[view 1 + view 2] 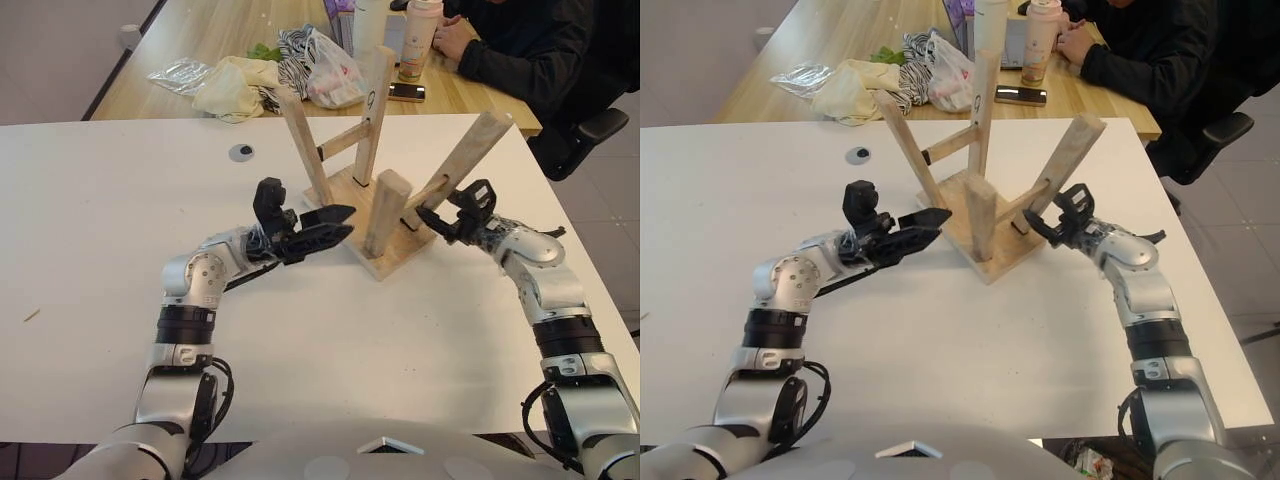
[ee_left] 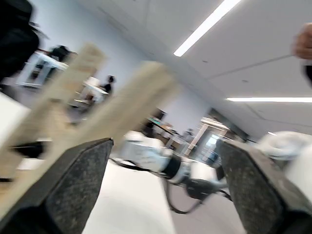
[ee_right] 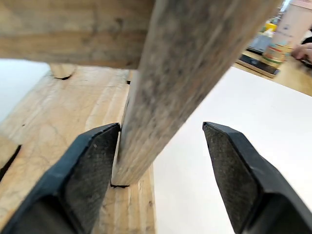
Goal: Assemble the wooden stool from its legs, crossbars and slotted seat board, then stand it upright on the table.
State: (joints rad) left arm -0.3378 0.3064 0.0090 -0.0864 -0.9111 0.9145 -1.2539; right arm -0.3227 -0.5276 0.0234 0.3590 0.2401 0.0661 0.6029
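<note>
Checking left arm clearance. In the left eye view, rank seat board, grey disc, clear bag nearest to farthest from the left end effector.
1. Seat board, directly beside the left end effector.
2. Grey disc, back left on the white table.
3. Clear bag, far back left on the wooden table.

Stool leg (image 3: 185, 73), far end off-frame.

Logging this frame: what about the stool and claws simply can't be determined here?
- Eye views: what the left claw hides of the seat board; its tips overlap the board's edge.
- Eye views: the low crossbar's ends, covered by the near leg and right claw.
- Right wrist view: whether the pad touches the right leg; gap too fine to judge.
- Every view: the seat board's downward face, against the table.
</note>
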